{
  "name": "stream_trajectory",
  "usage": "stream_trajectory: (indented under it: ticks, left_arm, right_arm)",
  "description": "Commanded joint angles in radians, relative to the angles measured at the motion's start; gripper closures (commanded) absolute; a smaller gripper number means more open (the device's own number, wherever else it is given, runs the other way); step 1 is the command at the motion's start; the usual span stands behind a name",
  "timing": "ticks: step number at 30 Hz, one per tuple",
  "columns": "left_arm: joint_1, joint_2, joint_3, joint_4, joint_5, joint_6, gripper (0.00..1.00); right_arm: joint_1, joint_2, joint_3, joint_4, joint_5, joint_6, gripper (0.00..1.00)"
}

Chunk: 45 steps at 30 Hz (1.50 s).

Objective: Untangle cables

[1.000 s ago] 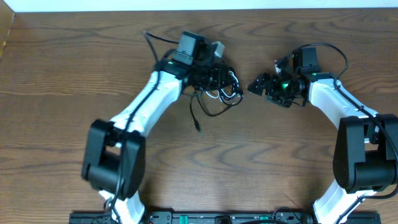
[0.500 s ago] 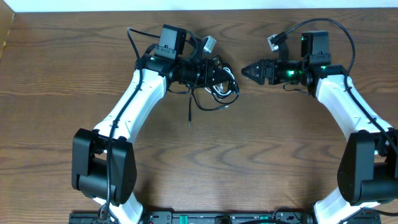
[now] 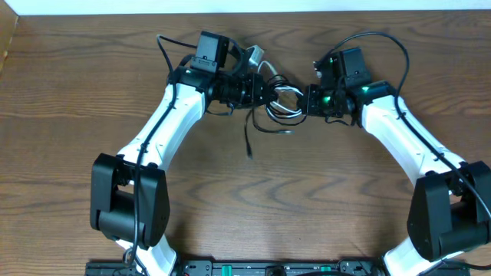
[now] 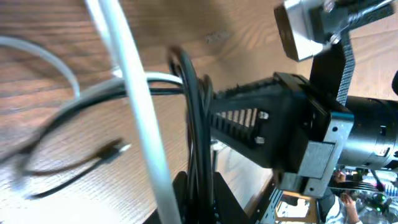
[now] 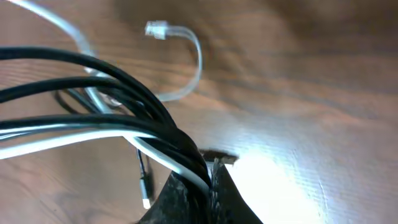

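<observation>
The cables lie in one tangle (image 3: 281,103) between my two grippers at the back middle of the table. The black cable (image 4: 194,118) runs in several strands through my left gripper (image 4: 202,200), which is shut on them. The white cable (image 4: 132,93) passes beside the jaws. My right gripper (image 3: 306,100) is shut on the tangle's right side. In the right wrist view, black and white strands (image 5: 124,124) are pinched between its jaws (image 5: 208,177). A white plug (image 5: 155,29) curls free above them. One loose black end (image 3: 248,144) trails toward the front.
The wooden table (image 3: 307,207) stretches toward the front and to both sides. Its far edge (image 3: 430,11) runs just behind the arms. Thick black wires (image 3: 163,44) (image 3: 383,36) fixed to the arms loop above the left wrist and the right wrist.
My right gripper has swung left to the tangle and shut on it. The tangle now stretches between both grippers, and the loose black end has shifted a little to the right.
</observation>
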Motion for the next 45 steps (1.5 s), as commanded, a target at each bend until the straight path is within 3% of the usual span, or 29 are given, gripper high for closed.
stream_trajectory:
  ticks: [1,10,16,21,34,40,45]
  left_arm:
    - [0.057,-0.028,0.024,0.001,0.026,0.018,0.93]
    - [0.054,-0.028,0.022,0.0,-0.019,0.021,0.93]
    - [-0.006,-0.027,0.002,0.001,-0.027,0.021,0.93]
    - [-0.047,-0.027,0.002,0.037,-0.027,-0.023,0.93]
    - [-0.053,-0.026,0.002,0.053,-0.071,-0.119,0.92]
    - [-0.124,-0.017,0.002,0.098,-0.127,-0.228,0.93]
    - [-0.125,-0.017,0.002,0.175,-0.127,-0.317,0.93]
  right_arm:
    - [-0.092,0.013,-0.029,-0.071,0.246,0.019,0.99]
    - [-0.116,0.013,-0.062,-0.127,0.235,-0.03,0.93]
    - [-0.116,0.013,-0.061,-0.09,0.069,-0.278,0.71]
    - [-0.117,0.012,-0.042,-0.045,-0.071,-0.372,0.59]
    - [-0.117,0.01,-0.013,0.061,-0.307,-0.377,0.47]
    - [-0.113,0.013,-0.017,0.125,-0.223,-0.379,0.36]
    - [-0.112,0.013,-0.061,0.125,-0.211,-0.415,0.34]
